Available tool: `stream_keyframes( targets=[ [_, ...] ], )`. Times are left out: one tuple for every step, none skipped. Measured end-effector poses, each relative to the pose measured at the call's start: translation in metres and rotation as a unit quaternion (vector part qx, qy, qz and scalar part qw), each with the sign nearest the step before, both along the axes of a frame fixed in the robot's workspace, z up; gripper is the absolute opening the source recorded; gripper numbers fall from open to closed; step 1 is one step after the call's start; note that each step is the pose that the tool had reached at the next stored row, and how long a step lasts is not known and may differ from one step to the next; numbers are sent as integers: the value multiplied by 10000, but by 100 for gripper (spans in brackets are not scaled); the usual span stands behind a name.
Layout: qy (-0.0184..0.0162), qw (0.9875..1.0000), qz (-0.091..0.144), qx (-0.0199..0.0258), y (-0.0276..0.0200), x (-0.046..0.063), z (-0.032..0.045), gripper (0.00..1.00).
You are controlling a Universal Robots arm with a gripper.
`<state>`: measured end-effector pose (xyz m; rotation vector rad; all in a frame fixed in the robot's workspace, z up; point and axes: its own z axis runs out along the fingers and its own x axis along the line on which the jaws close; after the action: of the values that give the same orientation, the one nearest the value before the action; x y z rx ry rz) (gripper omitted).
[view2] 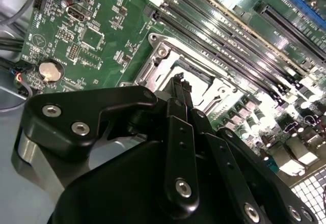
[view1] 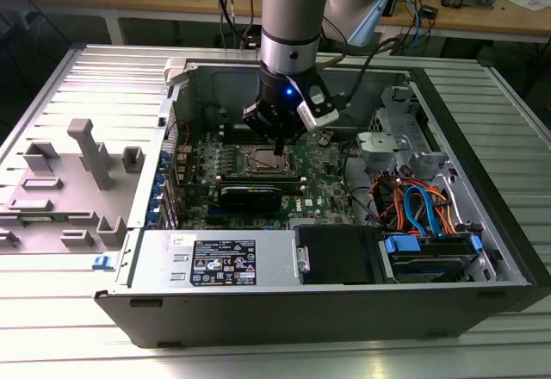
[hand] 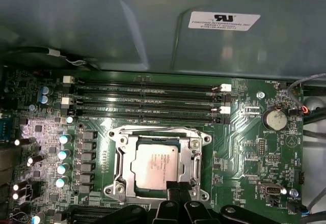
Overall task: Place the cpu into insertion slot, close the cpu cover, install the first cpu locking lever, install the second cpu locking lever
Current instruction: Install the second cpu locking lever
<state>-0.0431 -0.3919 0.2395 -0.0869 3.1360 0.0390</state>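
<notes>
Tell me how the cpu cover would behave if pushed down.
The cpu cover looks like thin sheet metal, so probably light and slightly springy. It lies flat around the cpu, likely pivoting rather than sliding. The gripper hovers at its edge.

Ribbed metal table (view1: 69,344); wooden bench (view1: 482,19) behind, cables strewn, possibly tools.

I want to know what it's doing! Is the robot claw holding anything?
Nothing. The gripper is shut and empty, its tip at the edge of the cpu cover, which lies closed over the cpu.
</notes>
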Motion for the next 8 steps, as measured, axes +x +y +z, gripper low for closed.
stream_keyframes(
  targets=[
    [0, 10000, 0, 0, -11, -1, 0, 11],
    [0, 10000, -1, 0, -32, -2, 0, 11],
    [0, 10000, -1, 0, -49, -2, 0, 11],
    [0, 10000, -1, 0, -66, -2, 0, 11],
    [0, 10000, 0, 0, -85, -2, 0, 11],
    [1, 10000, 0, 0, -106, -3, 1, 11],
    [0, 10000, -1, 0, -124, -3, 0, 11],
    [0, 10000, -1, 1, -141, -4, 1, 11]
  ],
)
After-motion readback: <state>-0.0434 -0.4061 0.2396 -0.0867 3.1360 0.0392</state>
